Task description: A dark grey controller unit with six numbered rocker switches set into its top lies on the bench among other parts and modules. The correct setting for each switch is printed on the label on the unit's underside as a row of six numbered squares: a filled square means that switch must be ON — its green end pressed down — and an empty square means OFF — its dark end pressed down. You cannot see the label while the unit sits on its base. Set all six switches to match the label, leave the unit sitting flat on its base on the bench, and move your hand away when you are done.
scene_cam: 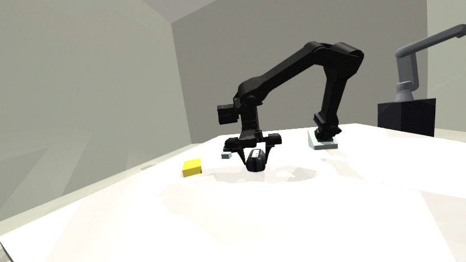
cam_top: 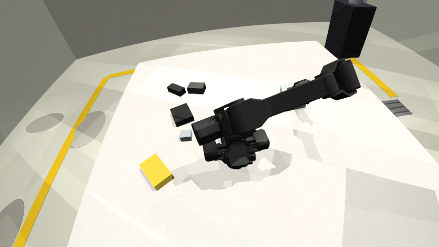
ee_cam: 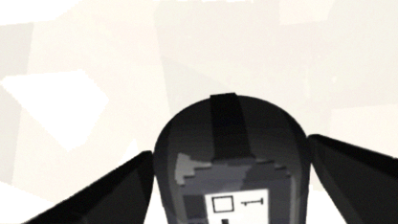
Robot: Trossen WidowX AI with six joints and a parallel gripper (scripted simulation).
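Note:
The dark grey controller unit lies upside down on the bench, its rounded end toward the exterior camera. Its white label faces up. In the wrist view the square beside number 1 is empty; a dark mark shows below it at the frame edge, and the rest is cut off. The switches are hidden underneath. My gripper points down over the unit, one finger touching each long side near the rounded end. It is shut on the unit.
A yellow block and a small light grey block lie to the left. A dark square block and two small dark blocks lie farther back. The arm's pale base stands at the right.

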